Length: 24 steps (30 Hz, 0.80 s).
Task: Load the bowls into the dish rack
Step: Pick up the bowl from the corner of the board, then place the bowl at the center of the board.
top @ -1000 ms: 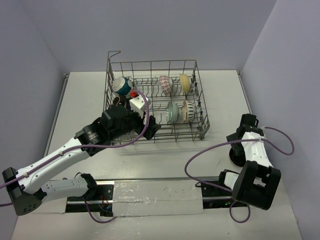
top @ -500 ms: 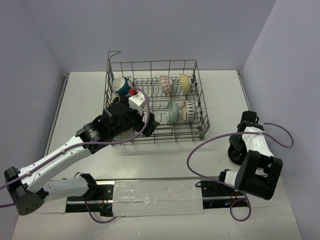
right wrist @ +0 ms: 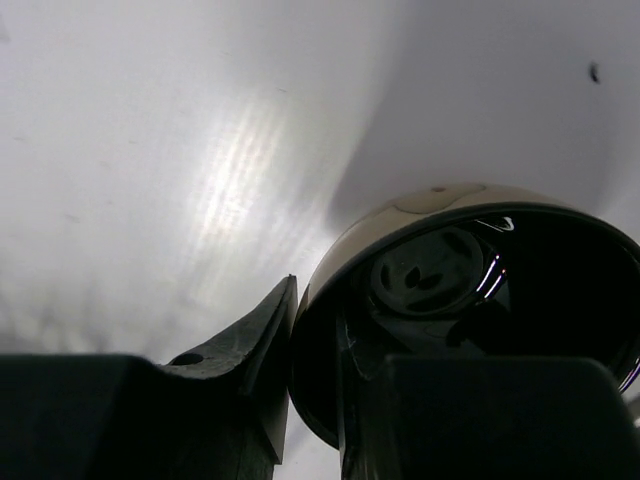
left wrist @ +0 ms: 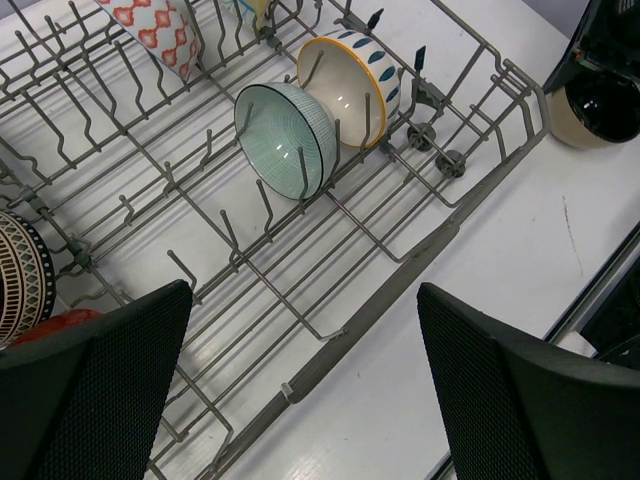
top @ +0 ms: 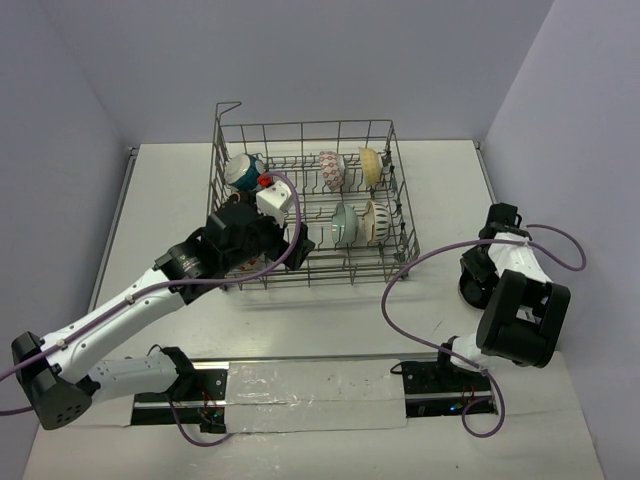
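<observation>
The grey wire dish rack [top: 300,128] stands at the back middle of the table. Inside it on edge are a teal bowl [top: 243,172], a red-patterned bowl [top: 331,170], a cream bowl [top: 371,165], a pale green bowl [top: 344,224] and a blue-spotted white bowl [top: 376,222]. My left gripper [top: 300,245] hangs open over the rack's front rail [left wrist: 400,270], holding nothing. A tan bowl with a black inside [right wrist: 420,215] [top: 468,290] sits on the table to the right of the rack. My right gripper [right wrist: 315,370] is shut on its rim, one finger outside and one inside.
A dark patterned bowl [left wrist: 20,275] and a red one [left wrist: 55,322] sit at the rack's left end. Purple cables [top: 400,300] loop over the table between the arms. A taped strip [top: 310,385] runs along the near edge. Walls close in on both sides.
My right gripper has closed onto the tan bowl's rim and its wrist has turned. My left arm has shifted slightly further over the rack, still open.
</observation>
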### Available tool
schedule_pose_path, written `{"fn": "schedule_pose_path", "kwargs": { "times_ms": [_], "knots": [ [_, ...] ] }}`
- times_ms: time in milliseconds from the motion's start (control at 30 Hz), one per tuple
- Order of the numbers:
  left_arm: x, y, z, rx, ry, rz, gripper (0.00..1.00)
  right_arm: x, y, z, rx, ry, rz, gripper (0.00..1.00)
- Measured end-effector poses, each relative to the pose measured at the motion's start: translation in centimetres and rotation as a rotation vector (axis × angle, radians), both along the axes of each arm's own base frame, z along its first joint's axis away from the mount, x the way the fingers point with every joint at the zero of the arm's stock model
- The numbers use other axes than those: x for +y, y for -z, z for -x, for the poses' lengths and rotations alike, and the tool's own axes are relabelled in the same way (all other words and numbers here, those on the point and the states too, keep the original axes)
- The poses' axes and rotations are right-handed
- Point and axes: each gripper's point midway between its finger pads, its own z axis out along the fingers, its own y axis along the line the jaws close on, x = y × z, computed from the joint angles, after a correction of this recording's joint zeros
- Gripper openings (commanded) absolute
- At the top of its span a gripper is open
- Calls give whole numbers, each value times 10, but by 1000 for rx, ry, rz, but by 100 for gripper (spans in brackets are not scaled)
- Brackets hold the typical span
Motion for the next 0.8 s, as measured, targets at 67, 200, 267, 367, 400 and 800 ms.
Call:
{"fn": "schedule_pose_path", "kwargs": {
  "times_ms": [67, 200, 267, 367, 400, 800],
  "knots": [
    [1, 1, -1, 3, -2, -3, 99, 0, -3, -10, -38, -12, -5, 0],
    [1, 5, -3, 12, -9, -13, 99, 2, -12, -30, -105, -38, -10, 0],
    [2, 8, -5, 19, -14, -19, 99, 7, -17, -41, -125, -65, -10, 0],
    [3, 12, -8, 27, -20, -28, 99, 20, -22, -64, -146, -120, -11, 0],
    [3, 13, -8, 29, -21, -29, 99, 25, -24, -72, -152, -139, -11, 0],
    [2, 19, -10, 41, -23, -45, 99, 53, -29, -105, -189, -214, -4, 0]
  ]
}}
